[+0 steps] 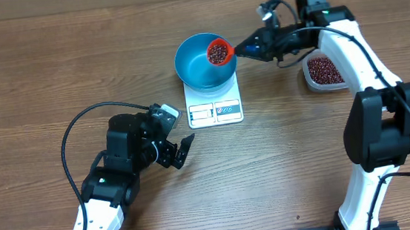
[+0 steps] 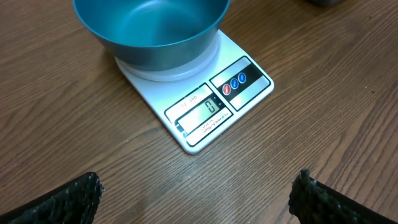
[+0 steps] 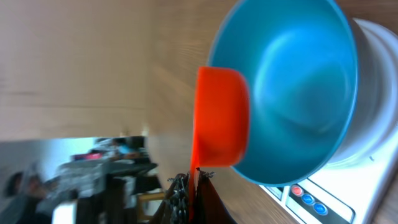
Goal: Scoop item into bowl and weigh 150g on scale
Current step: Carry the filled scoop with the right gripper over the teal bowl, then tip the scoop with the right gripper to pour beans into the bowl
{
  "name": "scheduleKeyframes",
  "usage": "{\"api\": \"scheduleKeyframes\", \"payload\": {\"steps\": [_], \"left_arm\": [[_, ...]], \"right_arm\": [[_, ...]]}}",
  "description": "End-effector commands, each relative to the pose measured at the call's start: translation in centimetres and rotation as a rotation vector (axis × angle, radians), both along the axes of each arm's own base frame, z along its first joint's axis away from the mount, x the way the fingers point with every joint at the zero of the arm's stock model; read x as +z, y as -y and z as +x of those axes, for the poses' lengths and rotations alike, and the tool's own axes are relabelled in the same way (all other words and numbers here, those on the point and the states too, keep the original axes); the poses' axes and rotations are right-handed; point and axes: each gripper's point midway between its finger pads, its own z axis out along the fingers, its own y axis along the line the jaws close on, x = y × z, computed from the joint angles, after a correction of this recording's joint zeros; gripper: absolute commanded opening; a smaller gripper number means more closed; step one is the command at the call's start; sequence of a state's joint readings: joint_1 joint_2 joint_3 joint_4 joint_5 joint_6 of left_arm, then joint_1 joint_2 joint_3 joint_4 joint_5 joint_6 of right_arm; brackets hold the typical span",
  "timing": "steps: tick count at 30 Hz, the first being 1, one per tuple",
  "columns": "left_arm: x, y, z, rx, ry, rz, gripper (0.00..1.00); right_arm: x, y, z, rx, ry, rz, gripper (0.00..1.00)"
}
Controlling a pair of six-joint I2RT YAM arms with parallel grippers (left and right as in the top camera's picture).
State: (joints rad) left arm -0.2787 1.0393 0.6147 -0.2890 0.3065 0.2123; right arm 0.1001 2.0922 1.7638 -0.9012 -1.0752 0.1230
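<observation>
Bowl point(image 1: 195, 65), scale point(image 1: 216, 112), bean-filled scoop point(image 1: 220, 52), one each, tubs point(image 1: 309, 76) perhaps one

The brown wooden surface point(image 1: 37, 70) carried a white scale point(image 1: 215, 112) and, well off to the scale's right, a clear plastic tub point(image 1: 308, 76).

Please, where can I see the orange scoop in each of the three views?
Overhead: orange scoop, full of beans, over the right rim of the blue bowl, upper middle.
Left wrist: not in it.
Right wrist: centre, against the bowl's left edge.
Shared landmark: the blue bowl on the white scale, in all three views.
</observation>
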Motion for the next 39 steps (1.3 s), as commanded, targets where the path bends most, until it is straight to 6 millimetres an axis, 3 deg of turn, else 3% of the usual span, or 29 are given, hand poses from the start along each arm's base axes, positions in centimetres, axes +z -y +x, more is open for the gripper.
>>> {"api": "scheduleKeyframes", "payload": {"steps": [1, 9, 14, 24, 31, 39], "left_arm": [[-0.2, -0.1, 0.1, 0.012, -0.010, -0.003, 0.99], [-0.2, -0.1, 0.1, 0.012, -0.010, -0.003, 1.00], [-0.2, -0.1, 0.1, 0.012, -0.010, -0.003, 1.00], [-0.2, -0.1, 0.1, 0.012, -0.010, -0.003, 1.00], [-0.2, -0.1, 0.1, 0.012, -0.010, -0.003, 0.99], [-0.2, -0.1, 0.1, 0.012, -0.010, -0.003, 1.00]], "right_arm": [[-0.1, -0.5, 1.8, -0.083, 0.043, -0.212, 0.04], [0.6, -1.2, 3.1, -0.141, 0.200, -0.549, 0.04], [0.1, -1.2, 3.3, -0.187, 0.288, -0.788, 0.04], [0.0, -2.5, 2.1, -0.147, 0.480, -1.113, 0.04], [1.1, -3.7, 1.3, -0.135, 0.604, -1.276, 0.04], [1.0, -4.7, 0.8, -0.099, 0.621, -1.264, 0.04]]}}
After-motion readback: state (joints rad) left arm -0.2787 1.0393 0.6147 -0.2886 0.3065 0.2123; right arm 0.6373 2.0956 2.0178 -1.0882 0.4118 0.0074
